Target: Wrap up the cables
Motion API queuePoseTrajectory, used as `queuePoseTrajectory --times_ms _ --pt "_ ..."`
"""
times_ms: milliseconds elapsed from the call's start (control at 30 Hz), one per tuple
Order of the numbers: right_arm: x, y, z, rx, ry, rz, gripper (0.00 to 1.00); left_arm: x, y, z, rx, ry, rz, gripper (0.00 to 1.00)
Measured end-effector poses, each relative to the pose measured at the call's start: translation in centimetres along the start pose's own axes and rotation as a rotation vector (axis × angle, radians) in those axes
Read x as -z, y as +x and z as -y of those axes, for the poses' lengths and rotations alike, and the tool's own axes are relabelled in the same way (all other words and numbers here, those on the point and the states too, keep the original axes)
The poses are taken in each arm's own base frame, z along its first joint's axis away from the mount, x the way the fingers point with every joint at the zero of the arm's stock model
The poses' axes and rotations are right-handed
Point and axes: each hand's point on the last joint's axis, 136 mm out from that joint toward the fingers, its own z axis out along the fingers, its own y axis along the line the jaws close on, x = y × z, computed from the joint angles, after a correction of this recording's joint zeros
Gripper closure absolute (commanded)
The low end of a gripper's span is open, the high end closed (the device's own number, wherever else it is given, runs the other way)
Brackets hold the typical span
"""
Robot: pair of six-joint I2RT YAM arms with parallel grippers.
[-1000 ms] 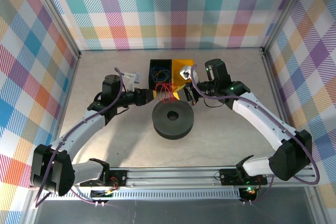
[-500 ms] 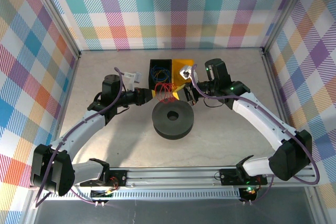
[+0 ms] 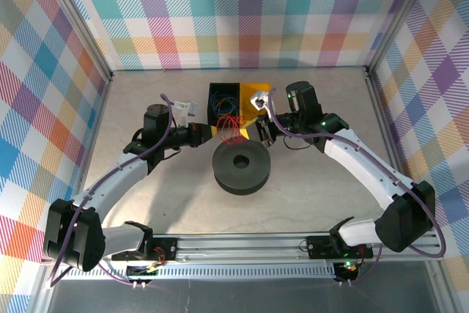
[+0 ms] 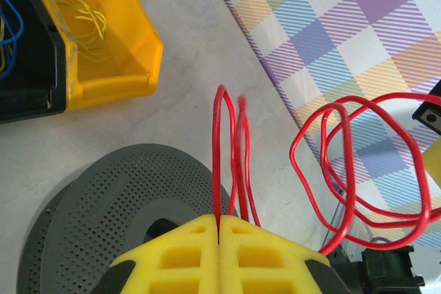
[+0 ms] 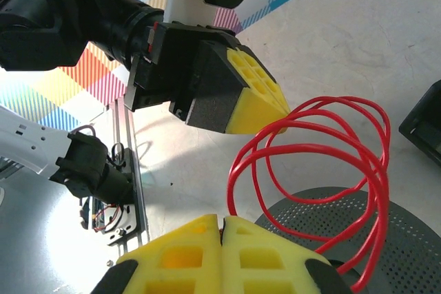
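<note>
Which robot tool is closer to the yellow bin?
Right. The right tool sits just on the near side of the yellow bin; the left tool is farther off, by the black bin.

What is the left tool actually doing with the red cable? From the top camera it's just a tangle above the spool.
Observer: In its wrist view the left tool is shut, and red cable strands rise straight out of the seam between its pads.
Operator: And the right one?
Observer: The right tool is shut too; one side of the cable loop runs down to its pad seam, and the other side reaches the left tool's tip.
Operator: Anything in the yellow bin?
Observer: Yes, thin yellow wires lie loose in the yellow bin.
</note>
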Motion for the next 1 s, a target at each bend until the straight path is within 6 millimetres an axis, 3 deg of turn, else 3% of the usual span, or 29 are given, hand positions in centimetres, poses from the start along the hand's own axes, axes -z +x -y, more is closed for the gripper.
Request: queuePoseTrajectory --times_ms 233,367,433,633,1000 --pt "0.0 0.3 0.3 -0.005 0.016 -0.01 1.0 0.0 0.0 -0.1 0.0 -0.005 0.001 1.0" --pt "0.7 0.6 1.2 -0.009 0.068 -0.019 1.0 0.5 -0.2 -1.5 0.015 -0.066 0.014 1.0" --pt "1.9 0.3 1.7 -0.006 0.107 -0.002 1.0 1.2 -0.5 -3.0 0.038 -0.12 0.028 1.0" --pt "8.1 -0.3 4.1 -0.022 0.272 0.107 1.0 4.4 -1.6 -8.2 0.123 -0.313 0.096 1.0" --pt "16.0 4.3 13.0 -0.332 0.636 0.194 1.0 8.7 -1.5 -13.0 0.197 -0.575 0.155 1.0"
